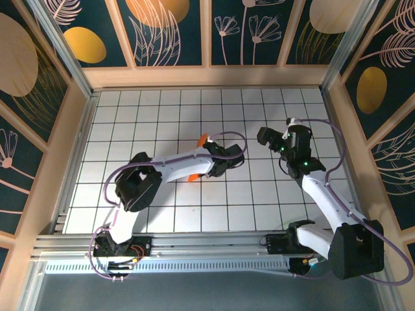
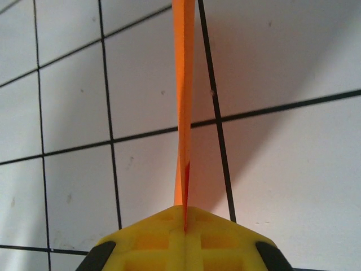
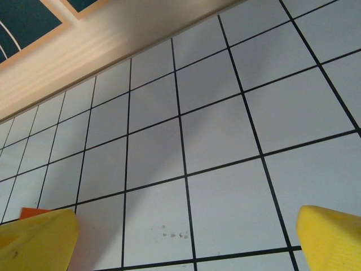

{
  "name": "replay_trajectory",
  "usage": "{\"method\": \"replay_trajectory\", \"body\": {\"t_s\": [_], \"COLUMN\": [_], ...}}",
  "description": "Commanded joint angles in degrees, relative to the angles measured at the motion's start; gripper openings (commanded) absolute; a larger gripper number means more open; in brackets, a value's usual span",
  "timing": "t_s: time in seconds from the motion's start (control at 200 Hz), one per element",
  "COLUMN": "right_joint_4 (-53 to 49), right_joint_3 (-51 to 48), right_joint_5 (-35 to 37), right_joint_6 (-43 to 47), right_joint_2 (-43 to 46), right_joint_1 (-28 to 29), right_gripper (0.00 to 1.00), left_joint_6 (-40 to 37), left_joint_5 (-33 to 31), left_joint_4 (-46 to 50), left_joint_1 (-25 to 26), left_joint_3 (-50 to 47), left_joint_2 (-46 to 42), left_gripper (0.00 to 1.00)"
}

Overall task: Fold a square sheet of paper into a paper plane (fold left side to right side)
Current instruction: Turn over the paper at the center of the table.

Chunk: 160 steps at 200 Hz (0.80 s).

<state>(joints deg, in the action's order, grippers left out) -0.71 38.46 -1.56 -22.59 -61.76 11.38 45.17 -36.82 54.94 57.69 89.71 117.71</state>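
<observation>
Paper plane: bright orange, seen edge-on in the left wrist view as a thin upright blade of more than one layer, running from 6 o'clock up to 12 o'clock over the white grid table. Location: near the middle of the table in the top view, where one orange tip shows at 11 o'clock of the left wrist and another orange corner at 7 o'clock, the arm lying across the part between them. Left gripper: clenched on the near end of the orange paper, yellow pads pressed together with the paper in the seam. Right gripper: released, yellow fingers wide apart with nothing between them, held above the table at 3 o'clock of the paper and well apart from it. An orange sliver shows at 8 o'clock in the right wrist view. Progress, as a judgement: no flat square remains, but how many of the folds are done, and so how far along the work is, cannot be told. Whether the wings are creased cannot be told. Left to do, probably: setting the paper down and letting go, and whatever folds are still needed.
</observation>
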Motion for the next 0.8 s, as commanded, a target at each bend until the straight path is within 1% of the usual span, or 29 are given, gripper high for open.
{"method": "replay_trajectory", "body": {"t_s": [0.0, 0.045, 0.145, 0.275, 0.405, 0.525, 0.606, 0.736, 0.796], "right_joint_4": [0.3, 0.6, 1.0, 1.4, 1.7, 2.0, 1.9, 1.5, 1.5], "right_joint_3": [-1.2, -1.4, -1.6, -1.6, -2.0, -2.4, -2.4, -2.1, -1.7], "right_joint_5": [-1.1, -1.7, -3.0, -4.3, -5.2, -6.1, -6.7, -8.3, -9.7], "right_joint_6": [0.2, 0.0, -0.1, -0.1, -0.3, -0.3, -0.1, 0.3, 0.4], "right_joint_2": [1.0, 0.9, 0.3, -0.7, -1.0, -1.4, -1.7, -2.7, -3.3], "right_joint_1": [-1.2, -1.5, -1.9, -2.0, -2.0, -2.1, -2.2, -2.5, -2.8], "right_gripper": [0.99, 0.99, 0.99, 0.99, 0.99, 0.99, 0.99, 0.99, 0.99], "left_joint_6": [2.5, 2.1, 1.7, 1.1, 0.6, 0.2, 0.1, -0.1, -0.1], "left_joint_5": [2.3, 4.9, 10.0, 15.8, 20.3, 24.4, 27.4, 33.0, 35.0], "left_joint_4": [1.7, -1.5, -8.5, -12.4, -16.4, -20.5, -23.8, -29.3, -31.9], "left_joint_1": [0.0, 0.0, -0.2, -1.1, -2.4, -4.2, -5.3, -6.8, -7.4], "left_joint_3": [1.0, -0.3, -2.3, -2.8, -3.8, -5.1, -6.2, -8.0, -9.0], "left_joint_2": [0.9, 0.3, -0.7, -0.3, -0.2, -0.7, -1.2, -2.2, -3.1], "left_gripper": [0.00, 0.00, 0.09, 0.14, 0.18, 0.23, 0.28, 0.43, 0.46]}}
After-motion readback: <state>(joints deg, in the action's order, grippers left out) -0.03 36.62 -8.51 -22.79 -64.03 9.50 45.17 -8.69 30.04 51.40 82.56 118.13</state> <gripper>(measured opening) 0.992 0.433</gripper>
